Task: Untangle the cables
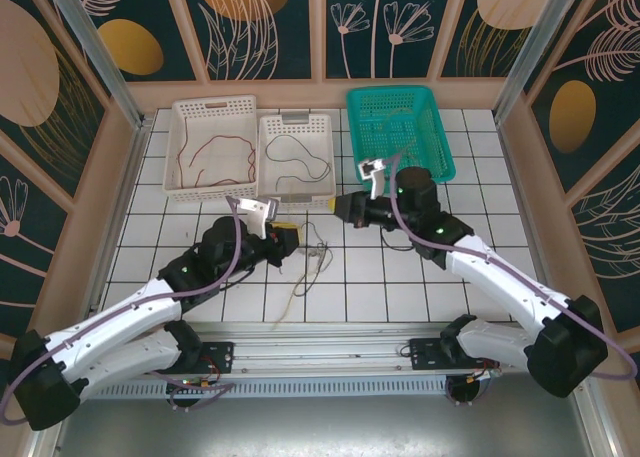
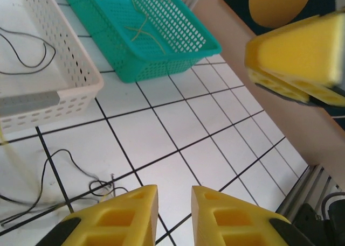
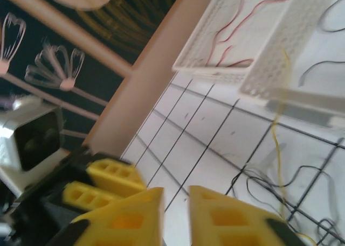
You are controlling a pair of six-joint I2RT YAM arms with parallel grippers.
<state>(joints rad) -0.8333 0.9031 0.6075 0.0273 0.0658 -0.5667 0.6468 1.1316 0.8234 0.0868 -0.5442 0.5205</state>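
Yellow-fingered grippers, two of them: the left gripper (image 2: 174,198) and right gripper (image 3: 176,198) are each parted a little, with nothing pinched. Three baskets: a left white basket (image 1: 182,149) with red wires (image 1: 205,153), a middle white basket (image 1: 296,123) with one black wire (image 1: 300,158), and a teal basket (image 1: 441,137). The tangled cables (image 1: 314,251) lie on the tiles between the grippers, strands too thin to count. Open tiles to the right.

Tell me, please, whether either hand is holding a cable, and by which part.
Nothing is held. The left hand and the right hand each stand slightly open with nothing in the gap; the tangled cables lie loose on the table.
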